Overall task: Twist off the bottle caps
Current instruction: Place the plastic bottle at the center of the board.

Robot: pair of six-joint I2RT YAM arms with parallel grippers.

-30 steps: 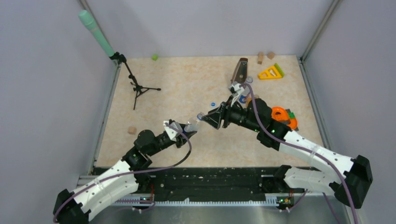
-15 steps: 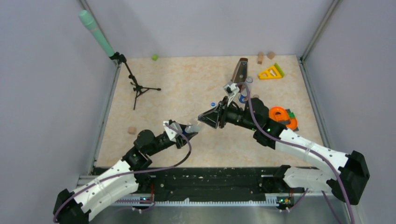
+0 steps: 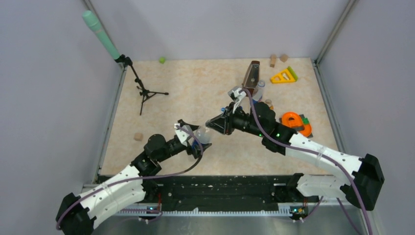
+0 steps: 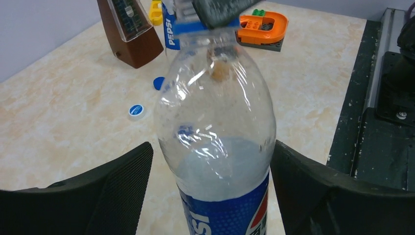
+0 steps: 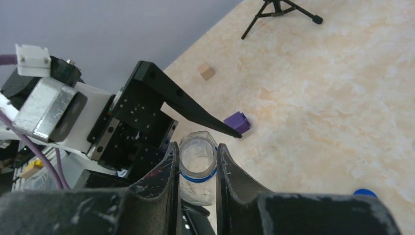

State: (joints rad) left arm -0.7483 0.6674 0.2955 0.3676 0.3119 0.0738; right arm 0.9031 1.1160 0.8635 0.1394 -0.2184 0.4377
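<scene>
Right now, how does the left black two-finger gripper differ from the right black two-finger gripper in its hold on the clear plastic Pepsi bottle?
The left gripper stands open, its fingers apart from the clear plastic Pepsi bottle; the right gripper is shut on it. The left gripper flanks the wide body; the right gripper pinches the narrow neck. Both have black fingers.
</scene>
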